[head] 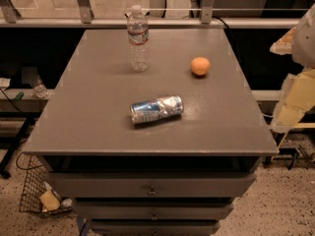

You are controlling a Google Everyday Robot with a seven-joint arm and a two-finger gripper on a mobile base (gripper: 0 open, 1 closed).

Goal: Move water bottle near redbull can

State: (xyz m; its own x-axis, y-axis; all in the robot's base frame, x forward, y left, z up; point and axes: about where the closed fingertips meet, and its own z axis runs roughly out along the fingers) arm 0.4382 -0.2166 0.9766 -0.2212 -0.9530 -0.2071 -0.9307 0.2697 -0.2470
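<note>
The water bottle [138, 38] stands upright at the back of the grey table top [88, 112], left of centre; it is clear, with a white cap and a red-and-white label band. The redbull can [156, 109] lies on its side near the middle of the table, blue and silver. About a bottle's height of bare table separates them. My gripper [291, 104] shows as pale yellow-and-white parts at the right edge of the view, beyond the table's right side and away from both objects.
A round orange fruit [200, 66] sits to the right of the bottle. A smaller clear bottle [39, 88] stands on a low shelf to the left. The table has drawers [151, 188] in front. A wire basket [37, 193] sits on the floor at lower left.
</note>
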